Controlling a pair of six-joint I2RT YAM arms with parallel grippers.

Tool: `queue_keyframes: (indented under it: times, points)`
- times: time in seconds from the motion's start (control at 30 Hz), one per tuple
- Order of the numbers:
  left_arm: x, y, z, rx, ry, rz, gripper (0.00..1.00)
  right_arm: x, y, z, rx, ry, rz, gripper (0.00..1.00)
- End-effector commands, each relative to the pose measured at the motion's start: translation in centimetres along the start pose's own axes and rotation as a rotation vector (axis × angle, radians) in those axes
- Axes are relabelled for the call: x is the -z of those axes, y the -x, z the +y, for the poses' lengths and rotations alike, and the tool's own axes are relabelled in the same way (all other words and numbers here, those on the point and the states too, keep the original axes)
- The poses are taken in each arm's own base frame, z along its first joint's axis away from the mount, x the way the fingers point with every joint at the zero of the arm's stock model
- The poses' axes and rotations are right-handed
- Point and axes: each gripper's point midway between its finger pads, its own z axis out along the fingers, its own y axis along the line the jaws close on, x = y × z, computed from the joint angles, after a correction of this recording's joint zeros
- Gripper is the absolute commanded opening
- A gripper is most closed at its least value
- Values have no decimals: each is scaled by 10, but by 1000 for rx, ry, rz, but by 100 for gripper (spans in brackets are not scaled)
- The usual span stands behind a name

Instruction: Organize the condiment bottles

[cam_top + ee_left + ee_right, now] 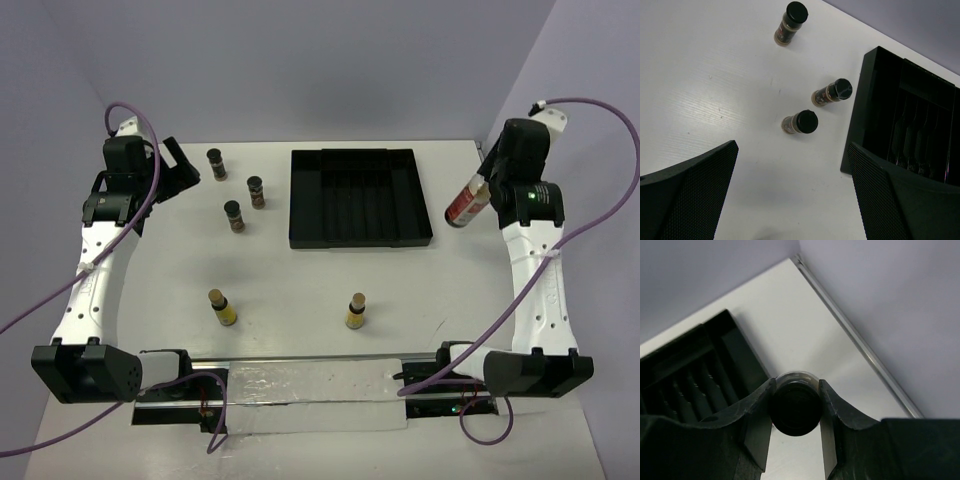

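Observation:
Three short dark brown condiment bottles with black lids stand on the white table at back left (pixel 216 162), (pixel 257 190), (pixel 235 216). The left wrist view shows them from above (pixel 791 22), (pixel 832 92), (pixel 800 122). Two yellow bottles with tan caps stand nearer the front (pixel 222 307), (pixel 356 310). My left gripper (pixel 182 170) (pixel 792 192) hangs open and empty, left of the brown bottles. My right gripper (pixel 482 186) (pixel 796 386) is shut on a reddish bottle (pixel 464 205), tilted in the air right of the tray. Its black cap (pixel 795 410) fills the gap between the jaws.
A large black ribbed tray (pixel 300 200) (pixel 865 110) (pixel 685 355) lies at the back centre with nothing in it. Purple walls close in behind and on the right. A metal rail (pixel 300 380) runs along the near edge between the arm bases.

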Motion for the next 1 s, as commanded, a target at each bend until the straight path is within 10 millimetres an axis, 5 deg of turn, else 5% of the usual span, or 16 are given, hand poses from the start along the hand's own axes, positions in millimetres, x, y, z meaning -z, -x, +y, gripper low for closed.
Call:
queue_keyframes:
  times: [0.0, 0.13, 0.43, 0.97]
  points:
    - [4, 14, -2, 3, 5, -30, 99, 12, 66, 51, -64, 154, -159, 9]
    - [5, 15, 0, 9, 19, -31, 99, 11, 88, 91, -65, 219, -192, 9]
    - [10, 16, 8, 4, 65, -28, 99, -37, 79, 155, -29, 263, -152, 9]
    - [12, 13, 13, -4, 87, -24, 99, -93, 48, 181, 11, 213, -94, 9]
